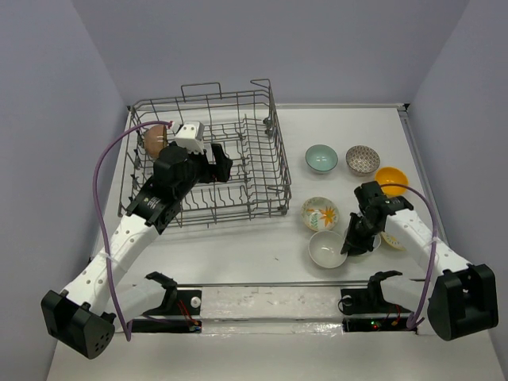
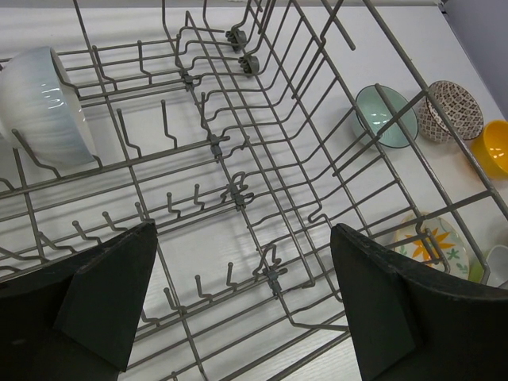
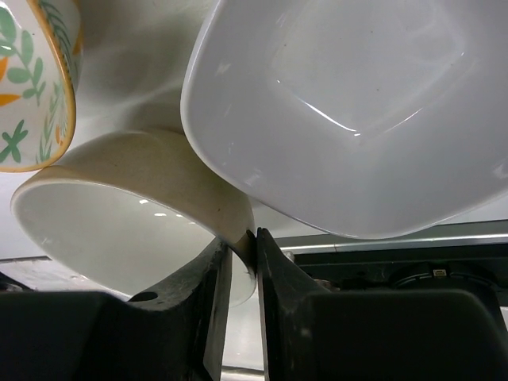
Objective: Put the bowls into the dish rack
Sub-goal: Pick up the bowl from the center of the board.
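Cream bowl, pinched at its rim by the right end effector, may slip or nudge the seemingly touching squarish white bowl; left end effector gapes empty.

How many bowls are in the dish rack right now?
2: a bowl on edge in the far left corner of the dish rack and a pale blue-white one beneath the left arm; the left arm may hide others.

The dish rack is grey wire on a white table, with a brown bowl in its far left corner and a pale blue-white one beneath the left arm. Toward the table's right edge sit a pale teal bowl, a brown-and-white patterned bowl, an orange-yellow bowl, a floral bowl with green leaves and an orange rim, a cream bowl and a plain white squarish bowl.
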Robot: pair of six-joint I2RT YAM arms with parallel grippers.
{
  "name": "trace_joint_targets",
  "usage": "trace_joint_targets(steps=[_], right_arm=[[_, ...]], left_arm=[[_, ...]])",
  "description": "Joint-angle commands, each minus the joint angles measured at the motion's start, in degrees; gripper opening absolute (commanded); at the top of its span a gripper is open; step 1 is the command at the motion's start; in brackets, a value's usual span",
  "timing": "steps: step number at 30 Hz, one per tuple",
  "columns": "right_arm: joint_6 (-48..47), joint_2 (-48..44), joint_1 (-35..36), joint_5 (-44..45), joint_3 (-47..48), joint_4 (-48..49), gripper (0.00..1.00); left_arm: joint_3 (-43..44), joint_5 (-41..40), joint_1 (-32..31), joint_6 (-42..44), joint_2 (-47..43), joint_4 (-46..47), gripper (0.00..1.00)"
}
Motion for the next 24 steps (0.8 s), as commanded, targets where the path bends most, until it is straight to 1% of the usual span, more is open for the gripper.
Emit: trace_joint_targets(steps=[1, 3, 6, 11, 13, 14, 16, 17, 18, 19, 24], right_arm=[[-0.24, 0.37, 0.41, -0.14, -0.59, 4.32, 0.25], [0.02, 0.54, 0.93, -0.4, -0.68, 4.93, 0.26], [0.02, 0.98, 0.94, -0.41, -0.86, 5.29, 0.28], [-0.15, 1.95, 1.47, -0.49, -0.95, 5.99, 0.28], [-0.33, 2.21, 1.47, -0.58, -0.77, 6.16, 0.22], [-0.33, 2.13, 1.47, -0.67, -0.77, 6.25, 0.16], [-0.5, 2.04, 1.47, -0.76, -0.68, 6.08, 0.1], [-0.68, 1.78, 1.47, -0.84, -0.42, 5.82, 0.05], [-0.68, 1.6, 1.47, -0.85, -0.33, 5.81, 0.02], [-0.77, 1.34, 1.47, -0.93, -0.24, 5.38, 0.01], [-0.94, -0.51, 1.47, -1.72, 0.55, 3.62, 0.01]], left_arm=[[-0.25, 0.38, -0.07, -0.22, -0.11, 2.7, 0.99], [-0.25, 2.13, -0.07, -0.3, 0.16, 2.7, 0.99], [-0.25, 2.31, 0.02, -0.39, 0.24, 2.79, 0.99], [-0.25, 2.23, 0.02, -0.31, 0.33, 2.79, 0.99], [-0.34, 2.23, 0.02, -0.39, 0.33, 2.79, 0.99], [-0.34, 2.14, -0.07, -0.31, 0.51, 2.79, 0.99], [-0.34, 2.14, -0.07, -0.22, 0.6, 2.79, 0.99], [-0.34, 2.05, -0.07, -0.22, 0.68, 2.79, 0.99], [-0.34, 1.96, -0.07, -0.22, 0.68, 2.79, 0.99], [-0.34, 1.96, -0.07, -0.3, 0.77, 2.79, 0.99], [-0.34, 2.05, -0.15, -0.3, 0.95, 2.79, 0.99]])
